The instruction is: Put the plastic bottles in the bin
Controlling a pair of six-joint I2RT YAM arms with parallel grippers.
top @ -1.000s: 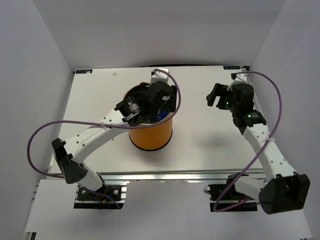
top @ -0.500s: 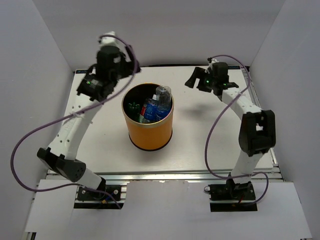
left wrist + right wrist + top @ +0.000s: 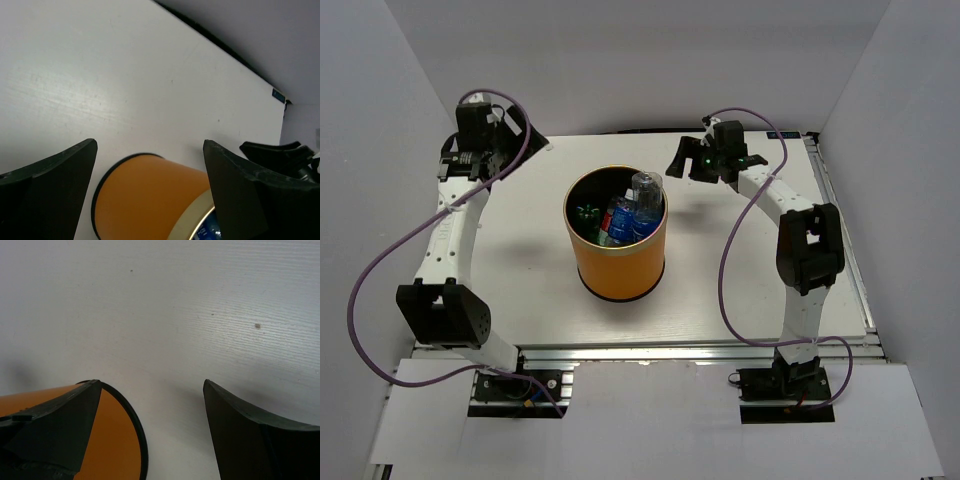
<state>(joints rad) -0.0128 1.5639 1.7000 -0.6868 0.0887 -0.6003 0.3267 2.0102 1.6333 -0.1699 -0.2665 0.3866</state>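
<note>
The orange bin point(image 3: 616, 262) stands mid-table. Plastic bottles lie inside it: a clear blue-labelled one point(image 3: 644, 198) sticks up at the right rim, with a red-labelled one point(image 3: 605, 222) and a green one point(image 3: 585, 212) lower down. My left gripper point(image 3: 507, 150) is open and empty at the far left, facing the bin. In the left wrist view point(image 3: 149, 145) the bin point(image 3: 145, 197) sits between the fingers, further off. My right gripper point(image 3: 678, 162) is open and empty behind the bin's right side. The right wrist view point(image 3: 151, 385) shows the bin's base point(image 3: 114, 445) by the left finger.
White walls close in the table point(image 3: 720, 290) at the back and both sides. A purple cable point(image 3: 365, 290) loops out from the left arm, another point(image 3: 730, 270) from the right arm. The right gripper's fingers point(image 3: 277, 152) show in the left wrist view.
My left arm has swung from over the bin to the far left corner, leaving a clear bottle in the bin. My right gripper has moved left along the back.
</note>
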